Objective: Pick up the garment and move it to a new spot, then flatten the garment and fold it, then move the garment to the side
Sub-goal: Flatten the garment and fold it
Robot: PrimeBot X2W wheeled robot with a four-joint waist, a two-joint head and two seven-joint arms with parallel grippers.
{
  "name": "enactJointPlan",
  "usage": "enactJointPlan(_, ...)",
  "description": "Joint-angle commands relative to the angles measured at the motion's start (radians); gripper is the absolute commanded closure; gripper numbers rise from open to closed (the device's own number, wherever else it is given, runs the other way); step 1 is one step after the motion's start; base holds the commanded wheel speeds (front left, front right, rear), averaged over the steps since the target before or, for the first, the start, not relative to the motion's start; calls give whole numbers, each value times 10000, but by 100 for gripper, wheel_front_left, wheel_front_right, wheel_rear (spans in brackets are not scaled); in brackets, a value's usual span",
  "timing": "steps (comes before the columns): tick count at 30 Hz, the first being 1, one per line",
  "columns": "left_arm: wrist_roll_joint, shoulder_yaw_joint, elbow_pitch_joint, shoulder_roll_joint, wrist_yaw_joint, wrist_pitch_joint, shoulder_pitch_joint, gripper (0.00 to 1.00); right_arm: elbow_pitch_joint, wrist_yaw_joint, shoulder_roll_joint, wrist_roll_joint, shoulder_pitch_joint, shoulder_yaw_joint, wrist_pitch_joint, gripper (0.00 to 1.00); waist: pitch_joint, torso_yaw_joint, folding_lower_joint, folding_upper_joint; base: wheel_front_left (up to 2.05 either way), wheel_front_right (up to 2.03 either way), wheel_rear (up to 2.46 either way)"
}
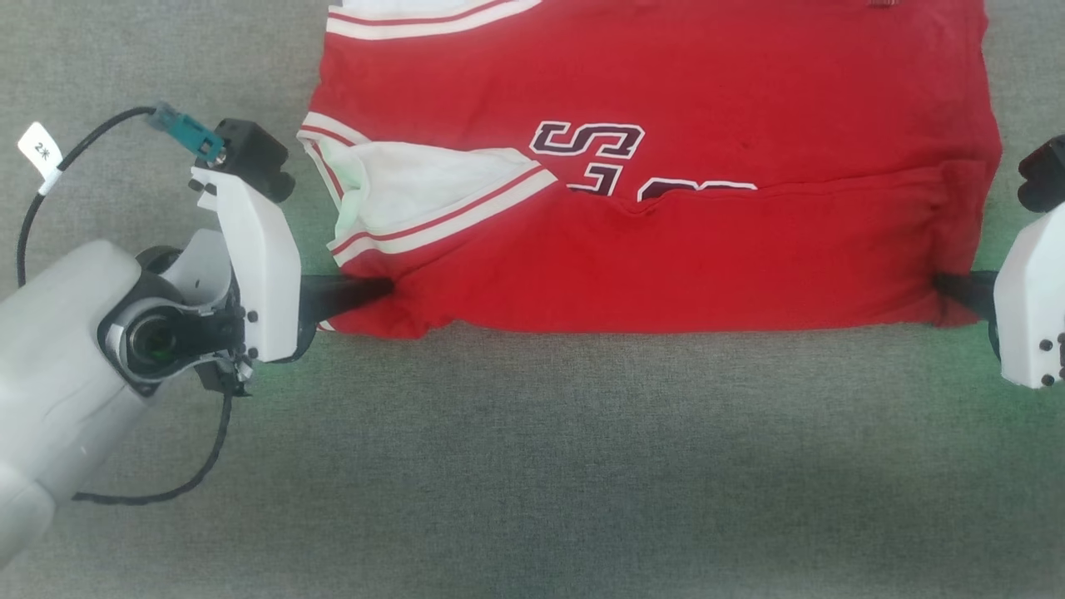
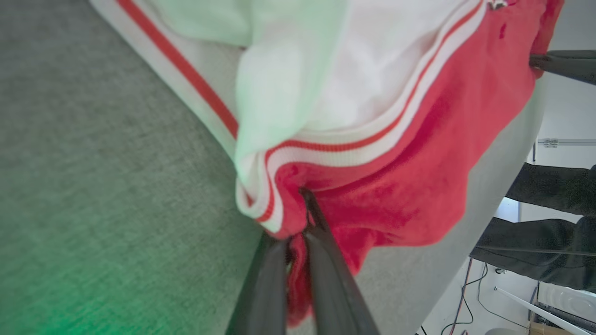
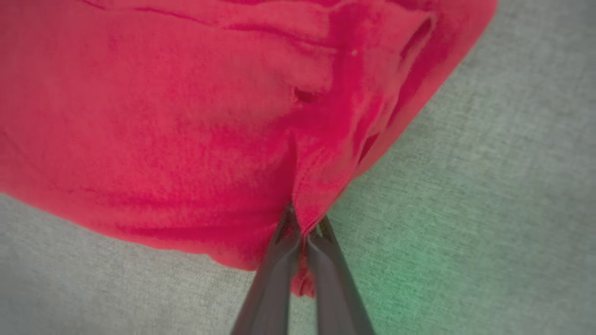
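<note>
Head view: both your left gripper (image 1: 378, 289) and right gripper (image 1: 944, 284) pinch near corners of the garment (image 1: 707, 274), jaws closed, so lift them together, keeping that edge taut.

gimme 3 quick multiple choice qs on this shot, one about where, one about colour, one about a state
1. Where does the left gripper grip the red jersey?
A. the far edge
B. the near left corner
C. the lettering

2. What colour is the armhole trim?
A. blue and yellow
B. plain black
C. white with a red line

3. How is the right gripper?
A. shut on the jersey's near right corner
B. wide open above the cloth
C. shut on a cable

1 B, it pinches the corner below the armhole; 2 C, white bands flank a thin red stripe; 3 A, its jaws meet on red cloth.
</note>
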Motion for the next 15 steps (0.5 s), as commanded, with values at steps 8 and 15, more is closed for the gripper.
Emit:
enactJointPlan(8, 16, -175, -993, 482, -66, -565, 1224, 100, -374, 3, -95, 264, 1107, 62, -152, 100, -722, 79, 0, -1, 0, 0, 0)
enactJointPlan(15, -195, -118, -3040, 1765, -20, -1347, 2487, 100, -961, 1, -831, 867, 2504, -174, -34, 100, -1303, 348, 0, -1, 0, 0, 0)
